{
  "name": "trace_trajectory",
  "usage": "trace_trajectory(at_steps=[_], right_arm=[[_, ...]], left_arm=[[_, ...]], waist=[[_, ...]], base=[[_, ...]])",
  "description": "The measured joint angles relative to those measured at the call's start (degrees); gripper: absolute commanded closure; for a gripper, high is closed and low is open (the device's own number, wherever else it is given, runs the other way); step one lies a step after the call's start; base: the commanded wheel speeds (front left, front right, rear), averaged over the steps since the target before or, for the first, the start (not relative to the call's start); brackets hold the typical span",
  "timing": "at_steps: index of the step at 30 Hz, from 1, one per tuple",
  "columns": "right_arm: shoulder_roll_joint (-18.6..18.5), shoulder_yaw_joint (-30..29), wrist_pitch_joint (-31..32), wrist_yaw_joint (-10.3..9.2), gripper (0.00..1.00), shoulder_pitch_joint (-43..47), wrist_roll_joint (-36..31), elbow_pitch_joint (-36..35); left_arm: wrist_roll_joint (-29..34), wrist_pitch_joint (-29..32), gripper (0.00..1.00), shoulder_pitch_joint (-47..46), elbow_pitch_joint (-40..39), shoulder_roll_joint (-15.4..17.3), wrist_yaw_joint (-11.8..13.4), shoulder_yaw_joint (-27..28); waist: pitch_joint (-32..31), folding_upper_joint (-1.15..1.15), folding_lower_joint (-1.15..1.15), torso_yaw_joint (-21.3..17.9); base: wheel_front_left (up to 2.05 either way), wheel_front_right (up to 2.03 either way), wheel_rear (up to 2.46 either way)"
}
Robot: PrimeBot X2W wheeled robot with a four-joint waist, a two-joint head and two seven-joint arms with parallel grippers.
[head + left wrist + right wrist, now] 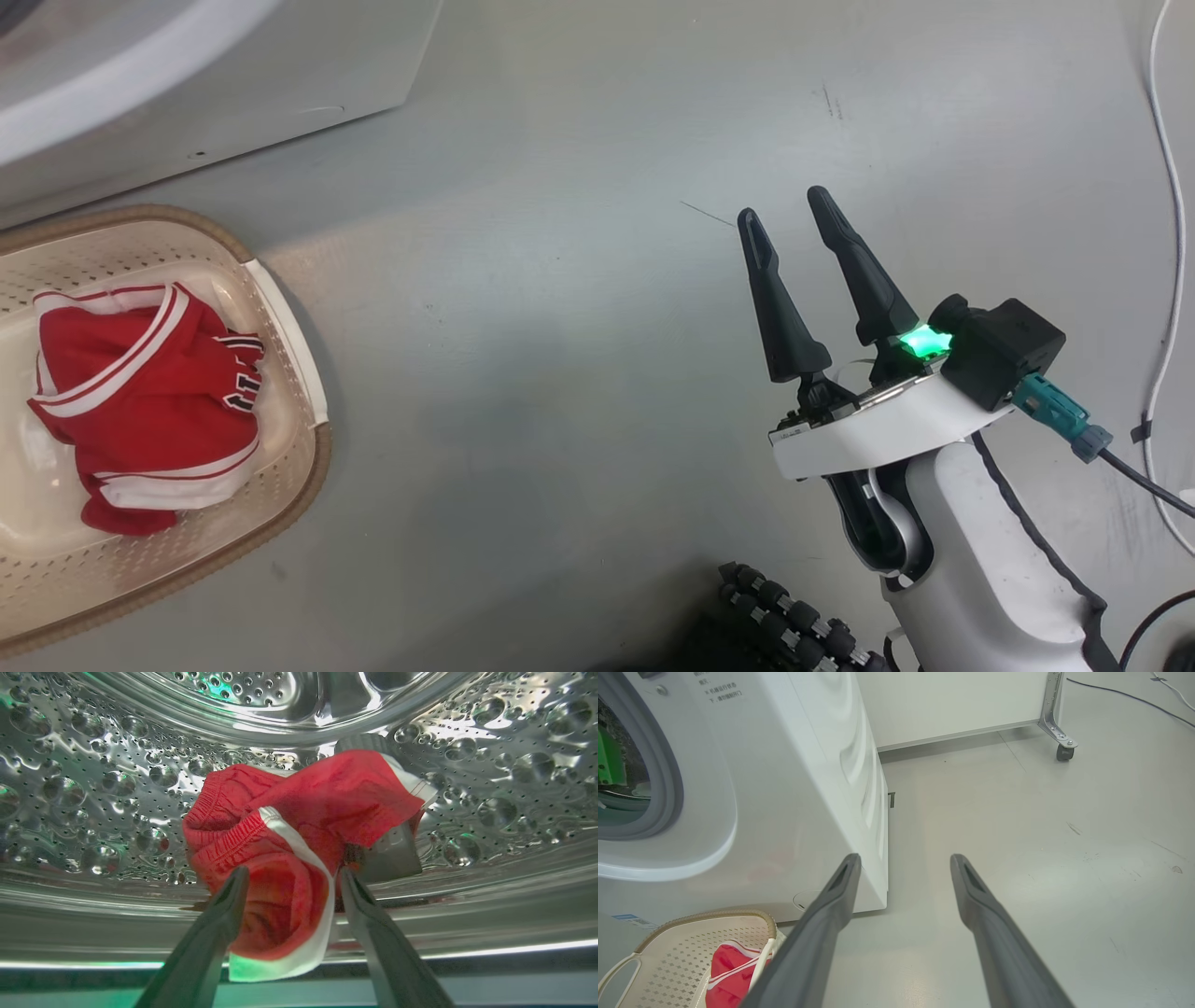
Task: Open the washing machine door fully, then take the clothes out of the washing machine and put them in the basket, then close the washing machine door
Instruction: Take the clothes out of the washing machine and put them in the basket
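Washing machine (784,788), one only, stood white with its steel drum (93,788) open. One basket (316,467) sat on the floor (597,280) near its front. Clothes (140,392) were two red pieces: this one lay in the basket, and the second piece (299,812) lay low in the drum. Of two grippers, the left gripper (294,873) was inside the drum, fingers apart on each side of a fold of the second piece, not clamped. The right gripper (782,205) hung over bare floor, fingers apart, empty. I judge the taking-out step was in hand. The next move called for closing on the fold, then lifting it over the drum lip.
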Motion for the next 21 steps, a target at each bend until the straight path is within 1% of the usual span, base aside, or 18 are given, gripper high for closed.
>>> trace_trajectory(at_steps=[5, 6, 7, 11, 12, 15, 21], right_arm=[[0.00, 0.08, 0.00, -0.02, 0.00, -0.37, 0.10, 0.16], [0.00, 0.10, 0.00, -0.02, 0.00, -0.43, 0.11, 0.16], [0.00, 0.12, 0.00, -0.02, 0.00, -0.46, 0.11, 0.16], [0.01, 0.16, 0.00, -0.03, 0.00, -0.52, 0.20, 0.18], [0.00, 0.18, 0.00, -0.03, 0.00, -0.53, 0.20, 0.18], [0.00, 0.24, 0.00, -0.04, 0.00, -0.57, 0.20, 0.21], [0.00, 0.25, 0.00, -0.04, 0.00, -1.10, 0.21, 0.25]], left_arm=[[1.22, 4.10, 0.00, -1.32, 1.11, 0.69, 0.00, -0.89], [1.24, 4.57, 0.24, -1.53, 1.23, 0.76, 0.00, -0.96], [1.30, 5.38, 0.40, -1.76, 1.46, 0.78, 0.00, -1.04], [1.38, 8.01, 0.78, -2.25, 2.05, 0.77, 0.00, -1.54], [1.40, 8.46, 1.00, -2.33, 2.04, 0.78, 0.00, -1.63], [1.41, 9.53, 1.00, -2.68, 2.04, 0.78, -0.02, -1.88], [1.26, 9.73, 1.00, -3.96, 1.53, 0.58, -0.10, -1.87]], waist=[[-0.01, 0.00, 0.00, -0.16], [0.00, 0.00, 0.00, -0.19], [0.01, 0.00, 0.00, -0.21], [0.08, 0.00, 0.00, -0.28], [0.09, 0.00, 0.00, -0.30], [0.17, 0.00, 0.00, -0.34], [0.34, 0.00, 0.00, -0.38]], base=[[0.00, 0.00, 0.00], [0.00, 0.00, 0.00], [0.00, 0.00, 0.00], [0.00, 0.00, 0.00], [0.00, 0.00, 0.00], [0.00, 0.00, 0.00], [0.00, 0.00, 0.00]])
